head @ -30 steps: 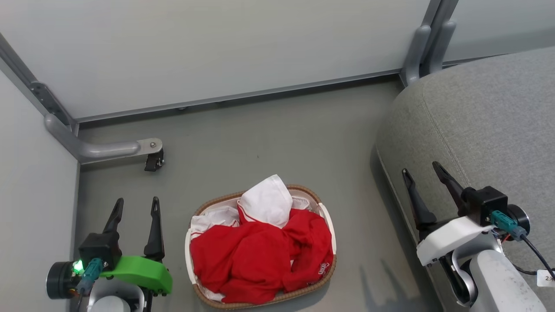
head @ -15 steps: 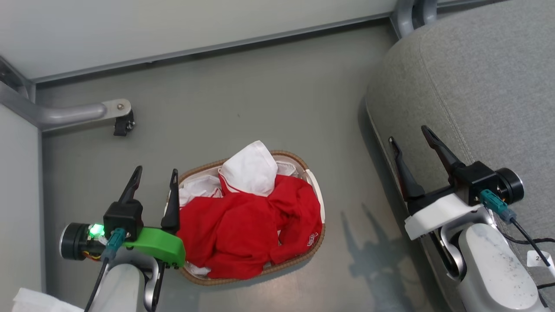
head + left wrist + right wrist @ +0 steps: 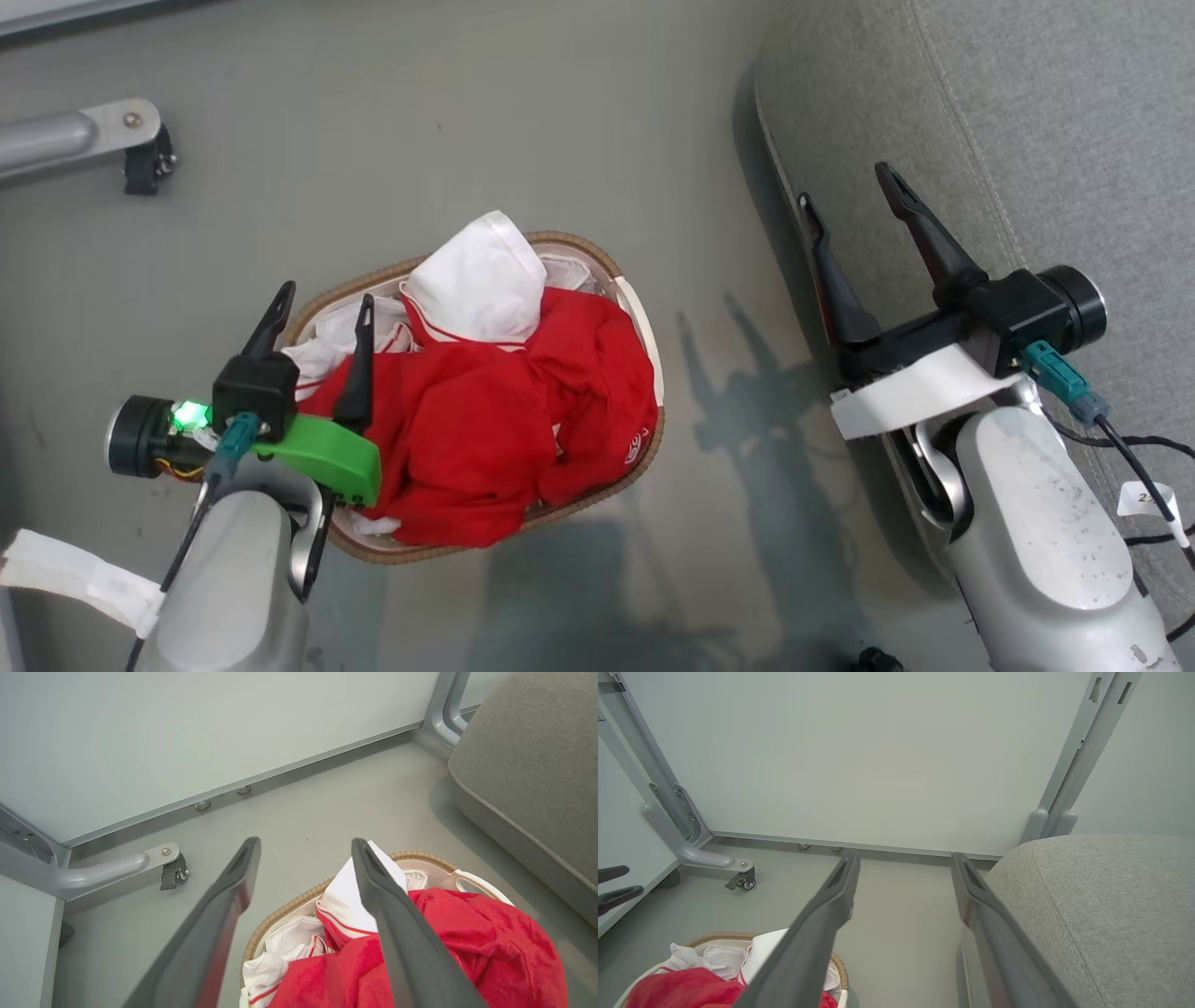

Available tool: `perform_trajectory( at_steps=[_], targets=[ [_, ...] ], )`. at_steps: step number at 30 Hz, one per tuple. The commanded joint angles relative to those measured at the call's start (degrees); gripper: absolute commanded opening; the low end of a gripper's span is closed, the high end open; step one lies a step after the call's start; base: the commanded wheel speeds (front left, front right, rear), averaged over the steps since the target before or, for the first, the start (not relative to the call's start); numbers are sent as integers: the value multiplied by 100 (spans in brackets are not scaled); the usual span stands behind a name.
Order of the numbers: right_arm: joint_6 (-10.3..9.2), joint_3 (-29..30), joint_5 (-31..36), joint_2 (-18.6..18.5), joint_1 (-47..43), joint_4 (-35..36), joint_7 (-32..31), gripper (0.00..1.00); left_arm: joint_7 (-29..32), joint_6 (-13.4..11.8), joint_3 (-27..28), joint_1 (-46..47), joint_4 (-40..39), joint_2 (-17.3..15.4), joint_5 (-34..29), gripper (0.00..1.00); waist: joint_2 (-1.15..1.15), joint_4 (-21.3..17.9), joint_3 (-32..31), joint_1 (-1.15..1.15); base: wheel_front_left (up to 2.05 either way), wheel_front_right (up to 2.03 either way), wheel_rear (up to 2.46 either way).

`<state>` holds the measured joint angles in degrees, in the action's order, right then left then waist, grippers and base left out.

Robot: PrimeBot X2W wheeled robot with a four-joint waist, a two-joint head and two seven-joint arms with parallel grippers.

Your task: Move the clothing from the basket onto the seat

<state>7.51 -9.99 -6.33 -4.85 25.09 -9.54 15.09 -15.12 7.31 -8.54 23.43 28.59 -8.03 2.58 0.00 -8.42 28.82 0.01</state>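
Now | head view: left jaws spread, empty, above the basket (image 3: 571, 245) edge, beside the heaped clothing (image 3: 485, 411); right jaws spread, empty, by the seat (image 3: 1027, 121) | left wrist view: best to sink into the soft, crumpled red bulk and pinch a thick fold | right wrist view: seat coarse grey weave, rounded; basket rim woven brown

Woven-rimmed basket (image 3: 579, 245), soft clothing (image 3: 485, 411)

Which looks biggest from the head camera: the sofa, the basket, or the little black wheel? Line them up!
Largest: the sofa, even cut off by the picture's edge.
Next: the basket.
Smallest: the black wheel.
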Motion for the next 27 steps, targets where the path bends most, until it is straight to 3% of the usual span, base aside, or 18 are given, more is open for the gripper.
perform_trajectory(
  at_steps=[1,15,27],
  targets=[
    [-4,-37,51,28,136,82,12,100,-5,26,72,206,55,-80,71,100,0,-297,589,-1,0,0,0],
    [-4,-185,-29,183,612,642,12,100,-6,24,-166,810,604,-460,43,100,0,-674,1621,-1,0,0,0],
    [-4,-260,-183,188,646,690,11,100,-6,24,-566,1134,1478,-647,75,100,0,-753,2027,-1,0,0,0]
  ],
)
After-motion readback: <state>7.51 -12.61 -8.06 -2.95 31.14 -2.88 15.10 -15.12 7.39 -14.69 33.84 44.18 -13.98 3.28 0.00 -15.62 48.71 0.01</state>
